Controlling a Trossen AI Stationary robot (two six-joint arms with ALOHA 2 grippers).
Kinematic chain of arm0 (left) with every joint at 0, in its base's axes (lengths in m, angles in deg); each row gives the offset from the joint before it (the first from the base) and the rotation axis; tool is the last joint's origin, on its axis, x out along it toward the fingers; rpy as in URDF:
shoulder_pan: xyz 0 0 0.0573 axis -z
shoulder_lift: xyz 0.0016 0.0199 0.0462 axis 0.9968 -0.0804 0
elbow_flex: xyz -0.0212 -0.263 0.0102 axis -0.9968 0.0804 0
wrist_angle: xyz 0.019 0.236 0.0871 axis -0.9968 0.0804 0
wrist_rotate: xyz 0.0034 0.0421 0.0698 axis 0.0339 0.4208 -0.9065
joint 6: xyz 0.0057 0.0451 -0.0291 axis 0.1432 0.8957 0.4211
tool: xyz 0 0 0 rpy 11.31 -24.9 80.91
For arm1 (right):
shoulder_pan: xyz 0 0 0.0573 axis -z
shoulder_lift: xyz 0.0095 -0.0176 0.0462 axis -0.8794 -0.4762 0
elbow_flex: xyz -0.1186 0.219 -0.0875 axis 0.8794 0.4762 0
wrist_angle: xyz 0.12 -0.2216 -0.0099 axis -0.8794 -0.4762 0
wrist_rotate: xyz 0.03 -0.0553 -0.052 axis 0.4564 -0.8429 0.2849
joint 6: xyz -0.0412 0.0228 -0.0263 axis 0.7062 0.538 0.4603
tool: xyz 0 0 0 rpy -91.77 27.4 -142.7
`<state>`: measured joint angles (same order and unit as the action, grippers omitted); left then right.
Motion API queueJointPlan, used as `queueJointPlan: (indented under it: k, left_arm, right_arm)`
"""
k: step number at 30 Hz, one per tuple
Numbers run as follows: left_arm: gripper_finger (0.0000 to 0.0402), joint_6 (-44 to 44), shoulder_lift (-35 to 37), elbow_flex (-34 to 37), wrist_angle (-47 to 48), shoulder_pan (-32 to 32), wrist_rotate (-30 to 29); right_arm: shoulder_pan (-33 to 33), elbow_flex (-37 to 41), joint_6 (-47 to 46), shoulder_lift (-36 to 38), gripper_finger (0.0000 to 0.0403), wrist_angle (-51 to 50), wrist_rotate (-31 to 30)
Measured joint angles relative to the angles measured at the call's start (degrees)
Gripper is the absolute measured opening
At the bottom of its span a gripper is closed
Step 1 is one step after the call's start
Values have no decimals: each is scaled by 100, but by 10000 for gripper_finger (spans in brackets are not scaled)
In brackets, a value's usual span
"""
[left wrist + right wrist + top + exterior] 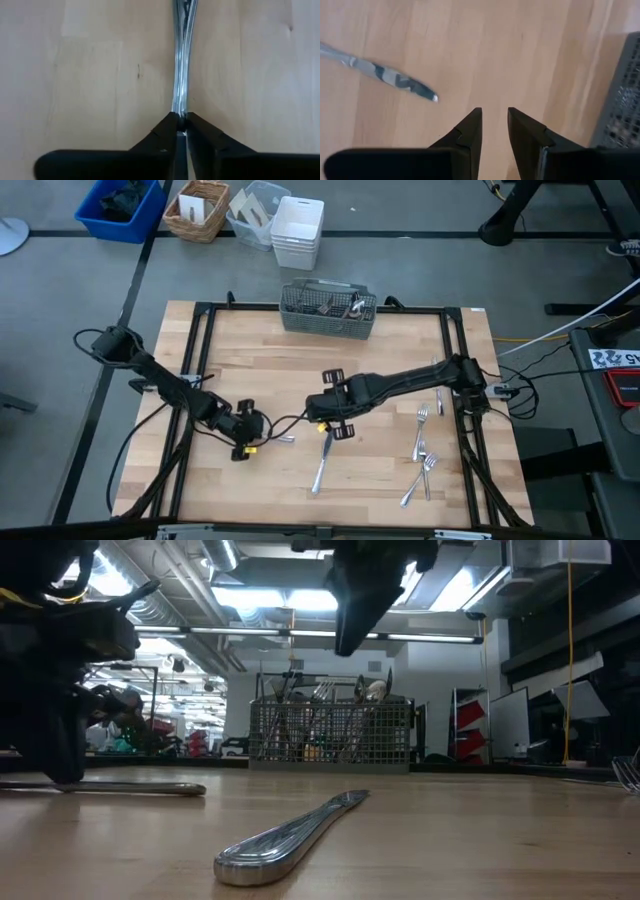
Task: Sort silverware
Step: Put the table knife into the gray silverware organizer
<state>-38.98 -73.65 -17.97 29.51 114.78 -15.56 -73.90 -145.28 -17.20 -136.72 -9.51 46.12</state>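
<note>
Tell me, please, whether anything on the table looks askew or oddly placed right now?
Nothing is damaged or spilled. Loose forks lie scattered at differing angles near the table's right edge, and a knife lies alone mid-table, while the mesh caddy stands upright.

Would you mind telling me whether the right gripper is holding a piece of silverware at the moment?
No, the right gripper is open with only bare table between its fingers, and the knife lies apart from it.
</note>
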Motion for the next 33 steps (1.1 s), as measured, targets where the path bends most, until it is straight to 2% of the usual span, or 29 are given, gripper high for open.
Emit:
queueJointPlan:
  k: [8, 14, 21, 29, 33]
  left_arm:
    - [98, -51, 0, 0, 12, 1, 32]
    - [111, -35, -230, -4, -188, 30, 1]
    - [92, 41, -540, -28, -329, 39, -160]
    - [25, -11, -540, -24, -357, 26, -158]
    - [24, -18, -551, -19, -388, 17, -135]
  right_arm:
    - [0, 407, -1, 2, 94, 805, 431]
    - [-2, 586, 0, 4, 94, 1117, 437]
    - [-2, 658, 0, 4, 94, 1386, 437]
    - [-2, 658, 0, 4, 94, 1816, 459]
    - [-2, 658, -12, 4, 95, 2015, 579]
